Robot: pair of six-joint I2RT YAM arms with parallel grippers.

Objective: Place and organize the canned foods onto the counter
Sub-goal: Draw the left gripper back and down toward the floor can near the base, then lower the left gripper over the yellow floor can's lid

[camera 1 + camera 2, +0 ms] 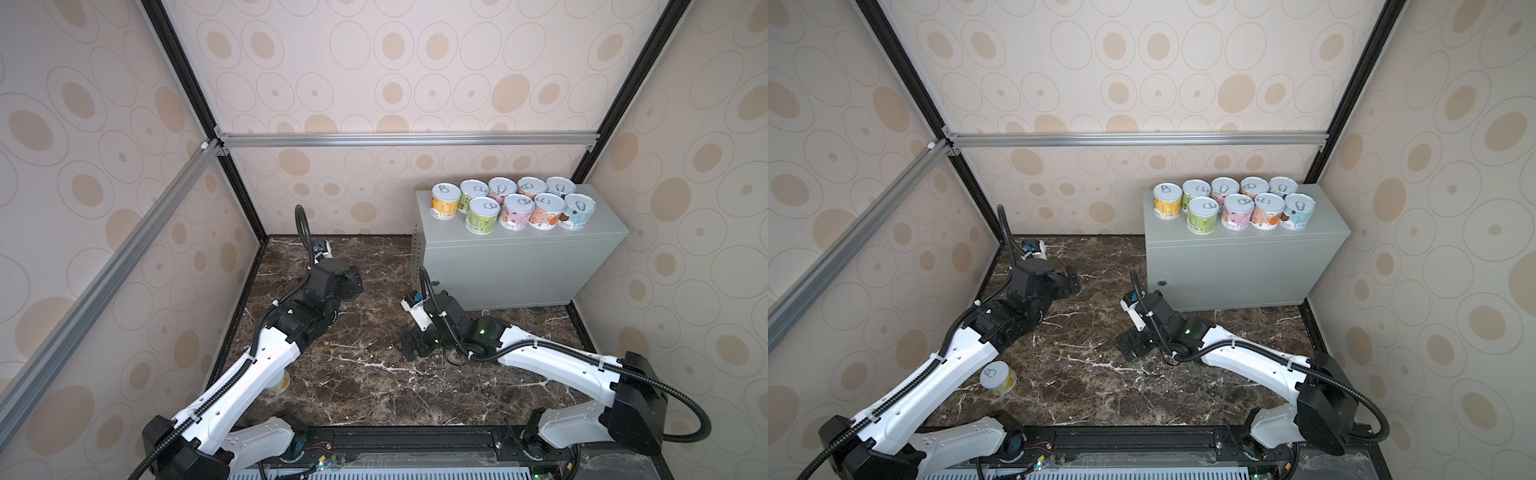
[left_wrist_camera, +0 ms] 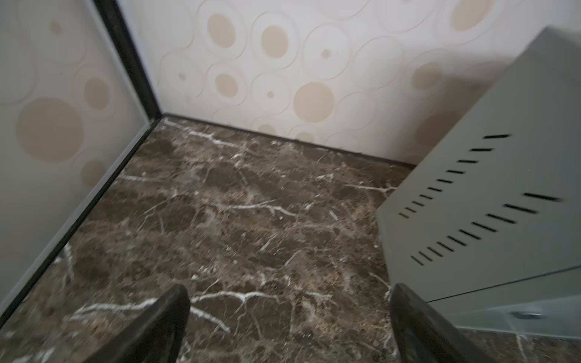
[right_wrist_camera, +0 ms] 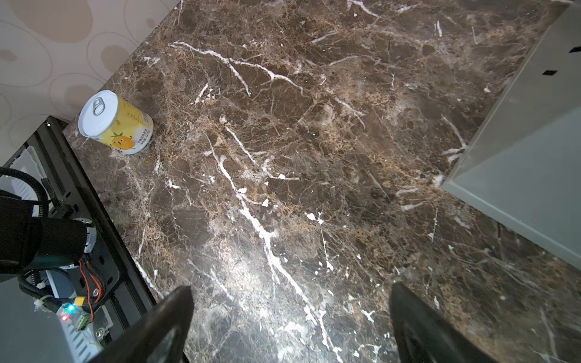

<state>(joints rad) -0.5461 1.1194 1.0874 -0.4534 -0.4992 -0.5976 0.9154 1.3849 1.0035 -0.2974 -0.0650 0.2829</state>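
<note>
Standing in two tidy rows on top of the grey bench (image 1: 536, 266), nine cans (image 1: 515, 205) are already in place, so most of the job is looking done. Five are lining the back and four the front, packed close, all upright, with silvery pull-tab lids facing up and pastel labels in yellow, green, pink, orange and blue. One spot is lying bare at the end of the front row, in front of the yellow one.

A last yellow can (image 1: 998, 377) is sitting down on the marble surface (image 1: 1100, 386). It is upright, near the side wall, just beside the left arm (image 1: 934, 374) and well apart from the bench. Its label is showing a cartoon orange fruit.

Neither arm is carrying anything. The left fingers (image 2: 160, 327) are spread wide over bare marble beside the bench's slotted side. The right fingers (image 3: 163, 327) are spread just as wide above the marble, with that can well off. I am guessing it is going into the bare front spot.
</note>
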